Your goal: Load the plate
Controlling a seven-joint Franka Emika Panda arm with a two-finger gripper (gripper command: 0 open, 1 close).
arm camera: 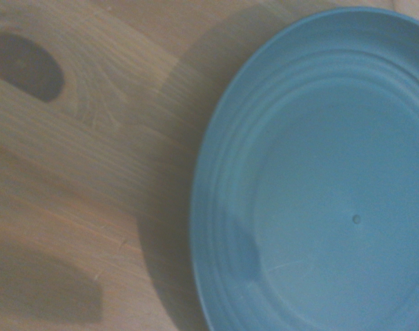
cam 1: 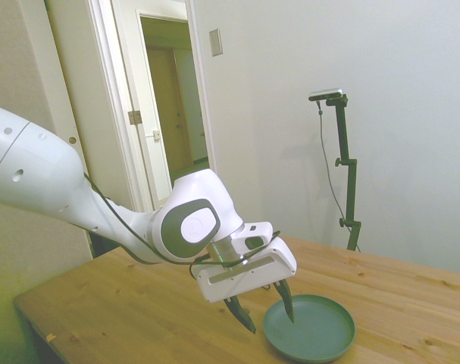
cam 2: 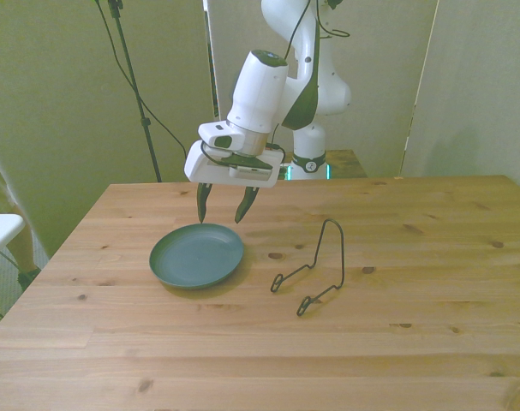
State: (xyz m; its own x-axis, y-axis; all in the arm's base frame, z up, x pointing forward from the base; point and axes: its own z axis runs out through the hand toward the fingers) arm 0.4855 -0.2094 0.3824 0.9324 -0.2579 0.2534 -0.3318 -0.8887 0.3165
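The dark teal-green plate [cam 2: 197, 255] lies flat on the wooden table [cam 2: 414, 342], toward the front view's left. It also shows in the side view as the plate [cam 1: 313, 331] and fills much of the wrist view as the plate [arm camera: 319, 193]. My gripper [cam 2: 222, 206] hangs tilted just above the plate's far rim, open, with nothing between its fingers. In the side view the gripper [cam 1: 266, 309] has one finger over the plate and the other over the bare wood beside it.
A small black wire rack [cam 2: 315, 265] stands on the table to the front view's right of the plate, about a hand's width away. A dark knot [arm camera: 26, 65] marks the wood beside the plate.
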